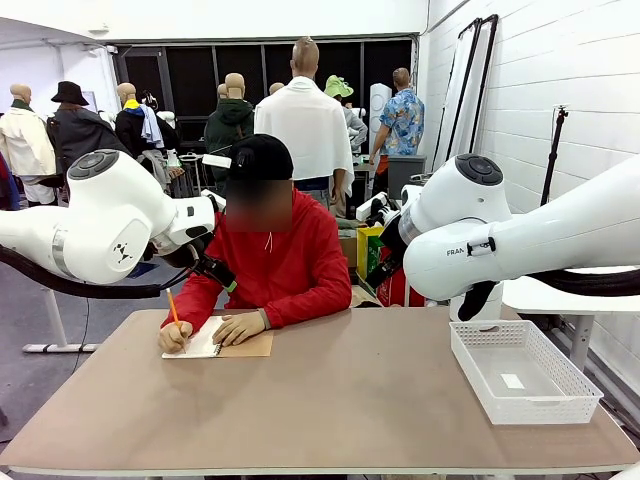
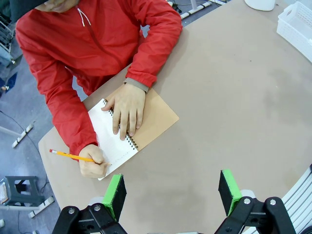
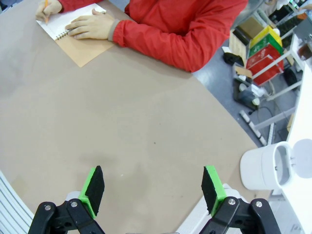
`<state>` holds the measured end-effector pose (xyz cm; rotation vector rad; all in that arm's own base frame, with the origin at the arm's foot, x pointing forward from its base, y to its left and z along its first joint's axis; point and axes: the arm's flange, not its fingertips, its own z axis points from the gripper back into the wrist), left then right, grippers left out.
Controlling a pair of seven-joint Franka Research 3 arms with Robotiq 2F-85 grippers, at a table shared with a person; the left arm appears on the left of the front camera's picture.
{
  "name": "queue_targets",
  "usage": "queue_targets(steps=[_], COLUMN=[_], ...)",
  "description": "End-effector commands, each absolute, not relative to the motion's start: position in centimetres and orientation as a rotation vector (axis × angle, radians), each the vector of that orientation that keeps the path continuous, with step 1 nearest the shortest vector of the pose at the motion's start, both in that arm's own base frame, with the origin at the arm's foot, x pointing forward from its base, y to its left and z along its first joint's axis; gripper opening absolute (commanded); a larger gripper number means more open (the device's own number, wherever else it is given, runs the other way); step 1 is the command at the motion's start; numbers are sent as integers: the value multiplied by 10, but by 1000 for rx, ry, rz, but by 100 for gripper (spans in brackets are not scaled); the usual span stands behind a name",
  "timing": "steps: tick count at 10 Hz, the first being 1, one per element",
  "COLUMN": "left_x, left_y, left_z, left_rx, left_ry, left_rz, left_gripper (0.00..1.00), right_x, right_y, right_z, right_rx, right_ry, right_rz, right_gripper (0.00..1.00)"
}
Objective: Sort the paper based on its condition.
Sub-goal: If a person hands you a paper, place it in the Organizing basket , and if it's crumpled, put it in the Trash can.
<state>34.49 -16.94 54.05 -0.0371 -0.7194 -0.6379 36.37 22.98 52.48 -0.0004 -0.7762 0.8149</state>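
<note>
Beige bench [image 1: 350, 400] surface ran from the two white arms to a person [image 1: 285, 265] in a red top seated at its far side. Near that far edge lay a spiral notebook [image 2: 158, 119] with brown cardboard showing. The paper [image 2: 109, 139] was its open white page, lying flat. The person's right hand [image 2: 92, 165] held an orange pencil [image 2: 68, 155] with its tip on the page's corner. The person's left hand [image 2: 127, 109] rested flat across the spiral binding. A white mesh tray [image 1: 540, 408] stood well apart at the bench's right end. In the left wrist view, the left jaws stood released and wide, green pads [image 2: 115, 195] bare, hovering above bare bench near the notebook. The right jaws were likewise spread wide, nothing between their pads [image 3: 92, 190], over bare bench well away from the paper.
</note>
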Motion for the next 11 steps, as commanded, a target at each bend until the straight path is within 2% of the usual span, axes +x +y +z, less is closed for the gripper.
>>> queue_targets(steps=[1, 11], left_x=[345, 345], left_y=[-169, -169], left_z=[540, 540], left_rx=[-41, -41], left_ry=[-718, -718], left_rz=[-640, -640], left_gripper=[100, 100], right_x=[364, 364], right_y=[230, 230], right_z=[525, 525], right_rx=[0, 0], right_ry=[-777, -777], right_rz=[815, 815], right_gripper=[100, 100])
